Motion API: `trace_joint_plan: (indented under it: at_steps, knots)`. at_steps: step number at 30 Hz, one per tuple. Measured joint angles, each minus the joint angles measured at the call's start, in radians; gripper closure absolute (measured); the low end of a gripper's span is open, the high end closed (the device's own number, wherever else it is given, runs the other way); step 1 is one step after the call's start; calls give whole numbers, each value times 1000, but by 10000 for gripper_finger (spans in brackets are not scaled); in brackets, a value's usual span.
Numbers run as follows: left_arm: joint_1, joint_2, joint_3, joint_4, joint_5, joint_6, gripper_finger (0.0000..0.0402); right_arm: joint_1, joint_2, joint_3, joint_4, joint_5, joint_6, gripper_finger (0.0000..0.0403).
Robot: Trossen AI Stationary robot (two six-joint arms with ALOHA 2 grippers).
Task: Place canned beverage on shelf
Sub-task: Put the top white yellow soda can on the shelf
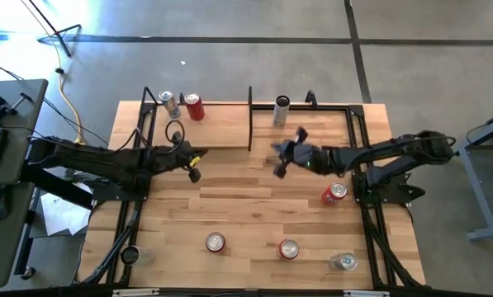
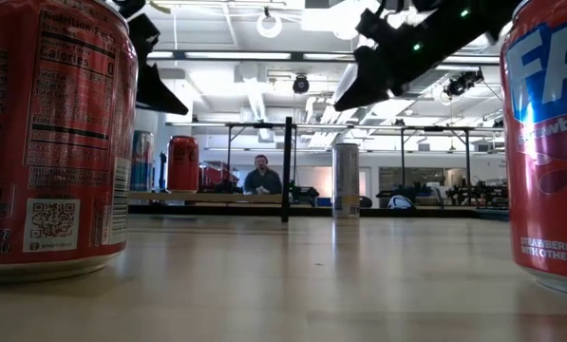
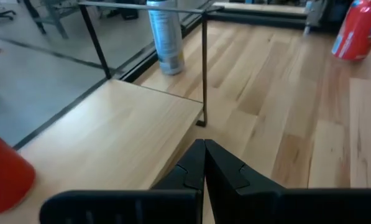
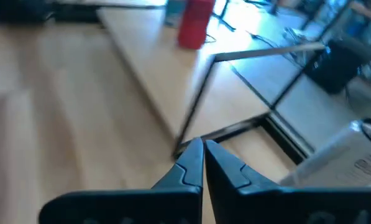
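Planked worktop [image 1: 246, 219] under both arms on my feed. My left claw [image 1: 194, 167] hangs clenched and empty at the near edge of the shelf [image 1: 217, 128]. My right claw [image 1: 281, 157] is also clenched on nothing, near the shelf's end. Two cans already stand on the shelf: a silver can [image 1: 171, 104] beside a red can [image 1: 195, 107]. A tall grey can [image 1: 281, 110] stands just past the shelf's end upright. Five more cans wait on the worktop, the nearest a red-and-white can [image 1: 334, 194] under my right arm.
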Motion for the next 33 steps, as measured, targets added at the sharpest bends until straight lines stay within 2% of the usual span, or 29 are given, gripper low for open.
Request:
trace_joint_plan:
  at_steps: [5,9,13,18,21,23,28,33]
  knots:
    - [0,0,-27,25,0,6,402,-174,0,44,-14,-67,101,398]
    - [0,1,-31,26,0,26,402,-270,0,128,-101,-70,112,364]
    - [0,1,-31,27,0,27,401,-357,19,225,-255,-129,212,294]
    - [1,1,-31,48,0,35,402,-420,102,349,-447,-130,351,181]
    - [1,1,-31,49,0,36,402,-434,175,412,-496,-128,367,123]
    - [1,1,-31,48,0,36,401,-438,224,448,-506,-111,367,98]
    - [0,1,-31,47,0,36,402,-444,313,525,-589,28,412,76]
    - [-5,1,-31,47,1,34,402,-461,363,557,-610,38,465,75]
